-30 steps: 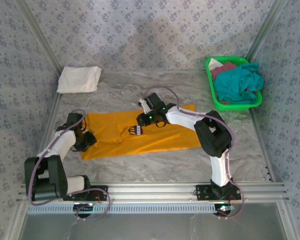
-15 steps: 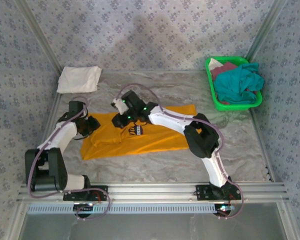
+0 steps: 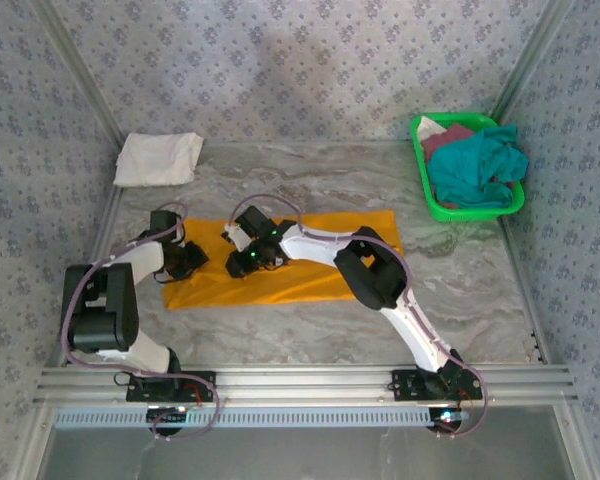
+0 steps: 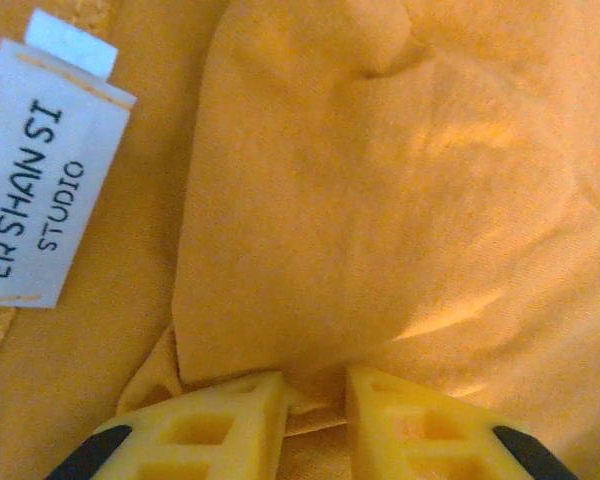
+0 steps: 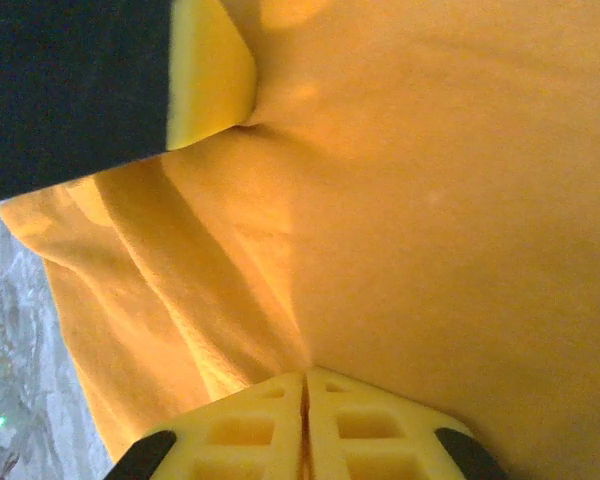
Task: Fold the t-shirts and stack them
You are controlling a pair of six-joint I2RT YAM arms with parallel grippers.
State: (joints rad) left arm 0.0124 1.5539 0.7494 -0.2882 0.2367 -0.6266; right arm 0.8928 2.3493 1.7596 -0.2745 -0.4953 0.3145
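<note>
A grey marbled table (image 3: 460, 290) between patterned walls carries the mustard-orange t-shirt (image 3: 320, 272), folded lengthwise into a long strip.

In the left wrist view, the left gripper (image 4: 315, 400) is part open over it near the label (image 4: 42, 170).

In the right wrist view, the right gripper (image 5: 305, 410) is pressed shut at a cloth ridge, possibly catching very little. Such a thin bite could slip during the fold, leaving the hem crooked.

Top cam evenly lit; wrist cams close-up, soft, patchy highlights.

Right fingers (image 5: 365, 410) farther left, orange t-shirt's (image 3: 320, 278) chest print covered.
</note>
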